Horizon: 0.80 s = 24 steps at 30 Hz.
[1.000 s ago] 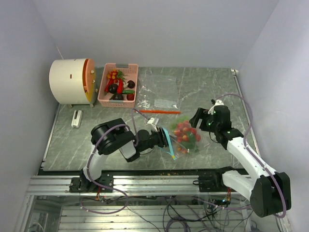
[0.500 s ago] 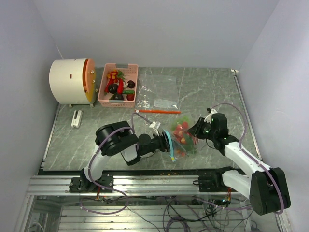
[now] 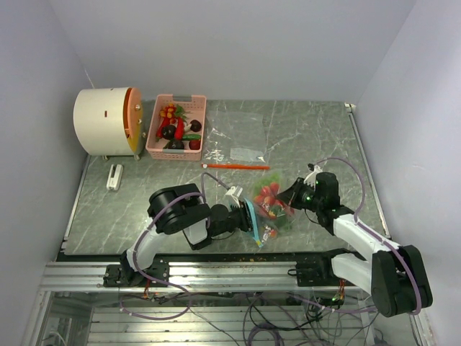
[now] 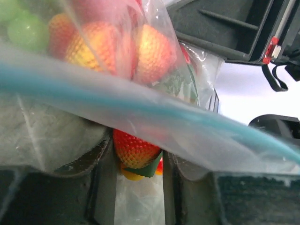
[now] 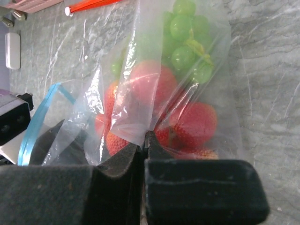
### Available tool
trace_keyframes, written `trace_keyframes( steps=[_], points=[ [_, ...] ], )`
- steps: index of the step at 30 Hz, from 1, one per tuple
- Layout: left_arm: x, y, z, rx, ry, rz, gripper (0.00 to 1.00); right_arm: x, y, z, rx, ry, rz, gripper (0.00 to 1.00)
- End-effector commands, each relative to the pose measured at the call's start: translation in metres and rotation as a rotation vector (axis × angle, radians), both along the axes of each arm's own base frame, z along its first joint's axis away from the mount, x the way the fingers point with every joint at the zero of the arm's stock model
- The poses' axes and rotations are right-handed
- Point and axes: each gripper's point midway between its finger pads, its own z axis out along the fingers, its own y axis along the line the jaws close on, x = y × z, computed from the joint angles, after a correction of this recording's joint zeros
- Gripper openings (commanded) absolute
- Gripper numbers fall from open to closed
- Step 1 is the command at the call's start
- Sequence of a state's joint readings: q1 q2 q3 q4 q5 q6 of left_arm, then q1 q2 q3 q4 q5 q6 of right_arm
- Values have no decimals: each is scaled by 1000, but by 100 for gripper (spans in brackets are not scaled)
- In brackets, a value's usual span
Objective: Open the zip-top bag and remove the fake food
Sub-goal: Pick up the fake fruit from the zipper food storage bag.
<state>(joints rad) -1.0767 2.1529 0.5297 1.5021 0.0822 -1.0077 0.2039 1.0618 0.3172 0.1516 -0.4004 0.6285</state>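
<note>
The clear zip-top bag [image 3: 270,209] with a blue zip strip [image 3: 252,220] lies between my two arms, its mouth facing left. The fake food inside is red strawberries [image 5: 192,124] and green grapes [image 5: 187,42]. My left gripper [image 3: 243,216] reaches into the bag's mouth. In the left wrist view the left gripper [image 4: 137,159] is shut on a red-and-yellow toy strawberry [image 4: 133,145], under the blue zip edge [image 4: 70,86]. My right gripper [image 3: 289,193] is at the bag's right end. The right wrist view shows the right gripper [image 5: 144,140] shut on a fold of the bag's film [image 5: 136,112].
A pink slotted basket [image 3: 153,126] holding toy produce stands at the back left, beside a white drum with an orange face [image 3: 108,121]. An orange stick [image 3: 234,166] and a flat clear bag [image 3: 241,148] lie behind the zip-top bag. A small white block [image 3: 114,176] sits at the left.
My right gripper moved left onto the bag and shut on its film. My left gripper pushed right into the bag's mouth, then closed on a strawberry.
</note>
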Motion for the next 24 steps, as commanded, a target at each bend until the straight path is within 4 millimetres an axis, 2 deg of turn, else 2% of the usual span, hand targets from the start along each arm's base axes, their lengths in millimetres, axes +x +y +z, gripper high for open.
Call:
trace_keyframes(
  steps=[1,4,6,18,24],
  points=[
    [-15,6,8,-85,-44,-26,26,4,0,11,17,-26,4,0],
    [-16,8,12,-87,-52,-24,11,7,-2,15,14,-35,-3,0],
    [-15,9,16,-93,-61,-23,7,9,-4,18,8,-43,-7,0],
    [3,33,38,-105,-80,38,7,23,-21,44,-37,-102,-46,0],
    [7,44,49,-116,-94,58,7,28,-31,46,-63,-108,-71,0]
  ],
)
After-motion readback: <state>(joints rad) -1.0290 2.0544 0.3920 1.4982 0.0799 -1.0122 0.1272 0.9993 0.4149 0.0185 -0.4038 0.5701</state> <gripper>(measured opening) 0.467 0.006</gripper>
